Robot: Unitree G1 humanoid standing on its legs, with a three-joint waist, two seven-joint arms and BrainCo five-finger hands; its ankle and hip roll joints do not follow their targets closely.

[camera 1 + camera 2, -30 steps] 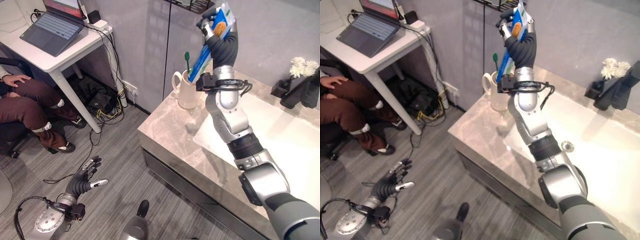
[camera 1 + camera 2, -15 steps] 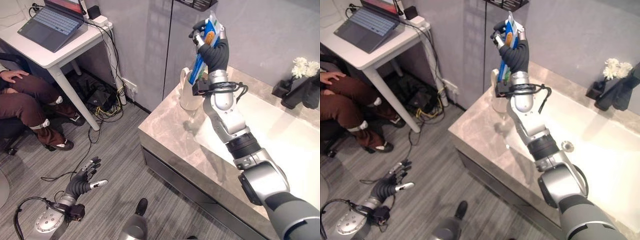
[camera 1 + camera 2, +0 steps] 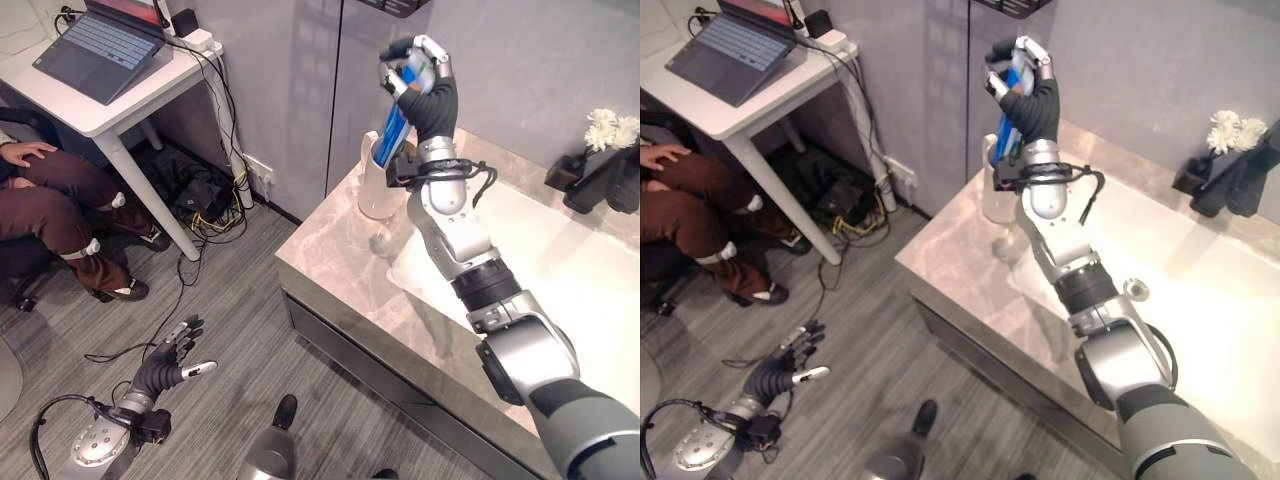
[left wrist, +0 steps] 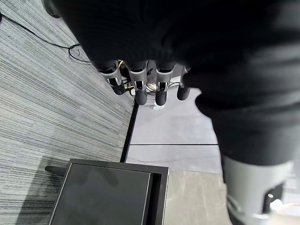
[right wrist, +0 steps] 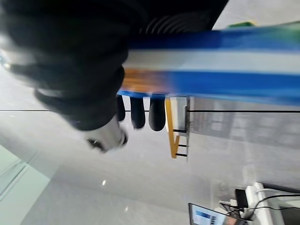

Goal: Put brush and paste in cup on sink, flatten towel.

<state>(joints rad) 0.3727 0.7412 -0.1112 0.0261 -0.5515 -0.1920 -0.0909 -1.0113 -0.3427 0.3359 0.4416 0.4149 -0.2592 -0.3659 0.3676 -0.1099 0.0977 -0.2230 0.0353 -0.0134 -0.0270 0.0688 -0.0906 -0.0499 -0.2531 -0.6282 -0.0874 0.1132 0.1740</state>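
My right hand (image 3: 418, 82) is raised by the grey wall above the sink counter's (image 3: 335, 250) far left corner. It is opening around the upper end of a blue toothpaste tube (image 3: 392, 132). The tube slants down, and its lower end reaches into the white handled cup (image 3: 373, 190) standing on that corner. In the right wrist view the tube (image 5: 220, 56) runs close beside the fingers (image 5: 137, 112). My left hand (image 3: 168, 365) hangs low over the grey floor at the lower left, open and holding nothing, its fingers (image 4: 140, 89) straight.
The white sink basin (image 3: 570, 270) lies right of the cup. White flowers (image 3: 610, 128) and a dark fixture (image 3: 600, 180) stand at the far right. A white desk (image 3: 130, 105) with a laptop (image 3: 100, 45) stands at the left, where a seated person (image 3: 50, 200) is; cables lie beneath it.
My right hand has come down and slightly left with the toothpaste, and the tube's lower end has gone into the cup. The left hand has stayed low by the floor.
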